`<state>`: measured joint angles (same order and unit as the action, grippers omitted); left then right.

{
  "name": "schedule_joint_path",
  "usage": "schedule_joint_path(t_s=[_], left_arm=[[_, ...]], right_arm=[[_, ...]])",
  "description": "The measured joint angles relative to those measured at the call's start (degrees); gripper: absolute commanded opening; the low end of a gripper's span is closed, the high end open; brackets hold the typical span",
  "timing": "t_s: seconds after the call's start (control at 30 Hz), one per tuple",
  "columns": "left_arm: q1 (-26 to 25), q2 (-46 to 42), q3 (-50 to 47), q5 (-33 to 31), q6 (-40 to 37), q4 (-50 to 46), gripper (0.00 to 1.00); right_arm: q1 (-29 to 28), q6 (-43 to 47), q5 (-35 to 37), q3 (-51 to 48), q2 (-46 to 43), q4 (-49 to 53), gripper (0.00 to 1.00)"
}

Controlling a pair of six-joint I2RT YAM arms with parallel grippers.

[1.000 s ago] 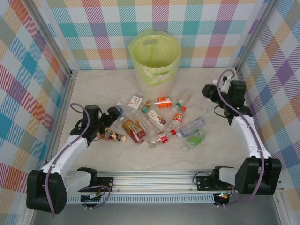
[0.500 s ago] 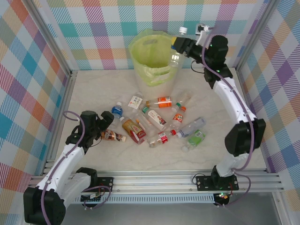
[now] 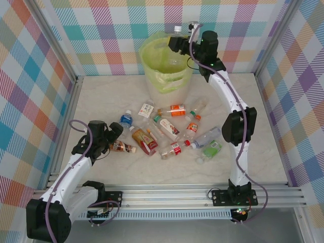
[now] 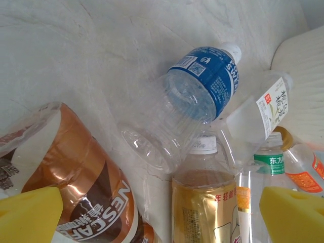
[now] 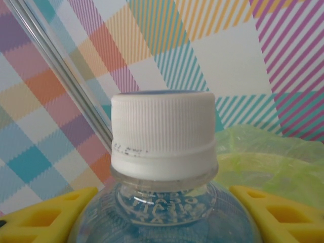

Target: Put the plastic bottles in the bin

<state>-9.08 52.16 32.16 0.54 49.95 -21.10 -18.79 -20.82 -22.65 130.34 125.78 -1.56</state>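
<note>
Bare table (image 3: 101, 96) around crowded bottle heap (image 3: 169, 130)

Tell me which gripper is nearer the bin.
Right. The right gripper holds a bottle above the bin; the left gripper hangs open over the pile, well short of the bin.

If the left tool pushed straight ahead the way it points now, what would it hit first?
Probably the gold-labelled bottle, lying right ahead of the open left tool; depth is unclear.

Our right arm reaching high, right gripper (image 3: 175, 44) clamped on a bottle (image 5: 163, 132) above the bin (image 3: 164, 81), our left arm low, well short of the bin, left gripper (image 3: 114, 132) spread wide
</note>
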Motion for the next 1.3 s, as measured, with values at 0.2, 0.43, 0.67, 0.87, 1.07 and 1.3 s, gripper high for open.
schedule_joint_path(t_s=[0.2, 0.43, 0.67, 0.87, 1.07, 1.3], left_arm=[[0.28, 0.85, 0.00, -0.24, 0.02, -1.20, 1.00], [0.28, 3.32, 0.00, -0.66, 0.22, -3.06, 1.00], [0.28, 4.83, 0.00, -0.68, 0.98, -4.28, 1.00], [0.04, 4.79, 0.00, -1.66, 3.34, -4.98, 1.00], [-2.05, 2.95, -0.15, -5.46, 8.22, -6.97, 1.00], [-2.10, 1.88, -1.38, -8.39, 12.31, -5.90, 1.00]], right_arm=[[-1.57, 6.47, 0.96, 1.20, 0.31, 7.19, 0.71], [-2.03, 9.99, 0.94, 0.44, -0.76, 11.61, 0.80], [-1.99, 11.19, 0.39, -6.78, -9.03, 12.37, 0.86], [-1.99, 11.54, 0.48, -21.11, -21.90, 10.25, 0.97], [-1.99, 11.45, 1.18, -44.26, -40.48, 5.68, 1.00], [-2.01, 11.43, 6.54, -65.37, -57.59, 3.72, 1.00]])
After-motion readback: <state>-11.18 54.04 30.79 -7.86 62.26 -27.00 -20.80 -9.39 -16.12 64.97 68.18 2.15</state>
